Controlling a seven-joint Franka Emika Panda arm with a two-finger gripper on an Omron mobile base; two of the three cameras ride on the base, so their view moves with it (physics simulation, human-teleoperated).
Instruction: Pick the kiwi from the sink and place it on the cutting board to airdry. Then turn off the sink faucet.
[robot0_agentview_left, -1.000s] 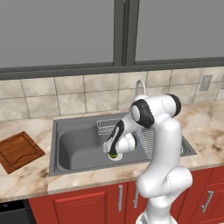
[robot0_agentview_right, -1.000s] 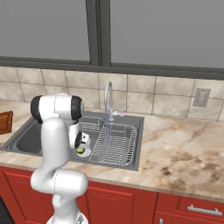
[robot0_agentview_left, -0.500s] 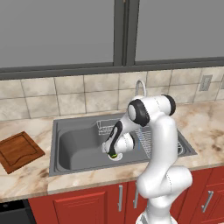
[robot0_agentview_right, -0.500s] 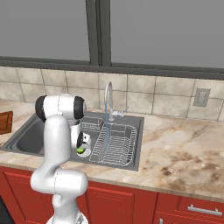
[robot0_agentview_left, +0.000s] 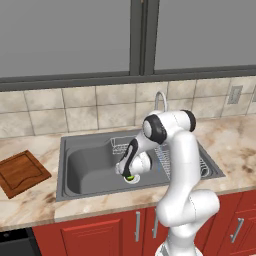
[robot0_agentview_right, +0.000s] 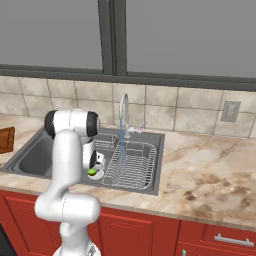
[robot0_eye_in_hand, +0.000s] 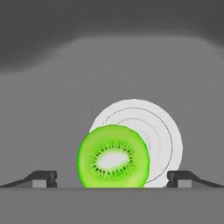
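Observation:
The kiwi (robot0_eye_in_hand: 113, 157), a bright green cut-faced fruit, lies on the floor of the dark grey sink (robot0_agentview_left: 85, 165), partly over the round silver drain (robot0_eye_in_hand: 151, 131). My gripper (robot0_eye_in_hand: 113, 179) is down in the basin and stands open, with one fingertip (robot0_eye_in_hand: 43, 178) on each side of the kiwi and not touching it. From the base, the kiwi (robot0_agentview_left: 130, 177) (robot0_agentview_right: 92, 172) shows just below my hand (robot0_agentview_left: 127, 167). The reddish-brown cutting board (robot0_agentview_left: 22, 172) lies on the counter left of the sink. Water runs from the silver gooseneck faucet (robot0_agentview_right: 123, 112) behind the basin.
A wire rack (robot0_agentview_right: 132, 160) fills the sink's right half, under the blue water stream (robot0_agentview_right: 120, 145). A smaller wire basket (robot0_agentview_left: 120, 146) sits at the basin's back. Marble counter (robot0_agentview_right: 210, 175) stretches right; a tiled wall with an outlet (robot0_agentview_right: 230, 111) stands behind.
The upper arm has leaned a little to the left while the hand stayed low over the kiwi. The jaws stayed open.

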